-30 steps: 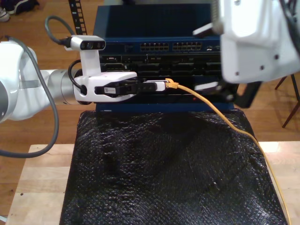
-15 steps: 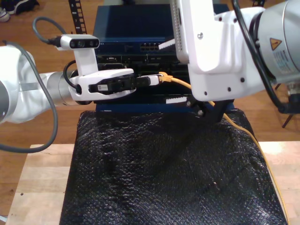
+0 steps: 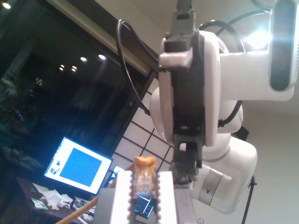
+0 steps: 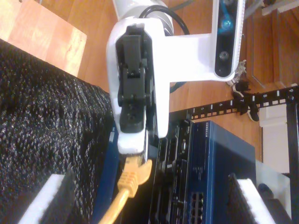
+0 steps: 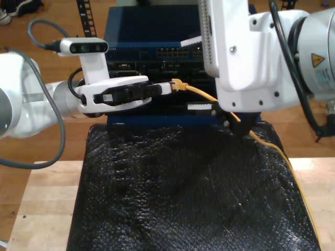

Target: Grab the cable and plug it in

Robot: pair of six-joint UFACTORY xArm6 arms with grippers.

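Hand of my first gripper (image 5: 168,88) clamped on cable (image 5: 196,91) plug, my second gripper (image 5: 201,73) spread wide, empty

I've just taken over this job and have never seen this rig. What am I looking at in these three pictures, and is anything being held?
There are two white robot arms. The exterior view comes from a camera off the arms, and each wrist view rides on one gripper. My first gripper, on the exterior view's left, has its jaws shut on the clear plug of the yellow-orange cable, in front of the blue rack equipment. My second gripper, on the big arm at the exterior view's right, is open and holds nothing. A black padded mat covers the wooden table.
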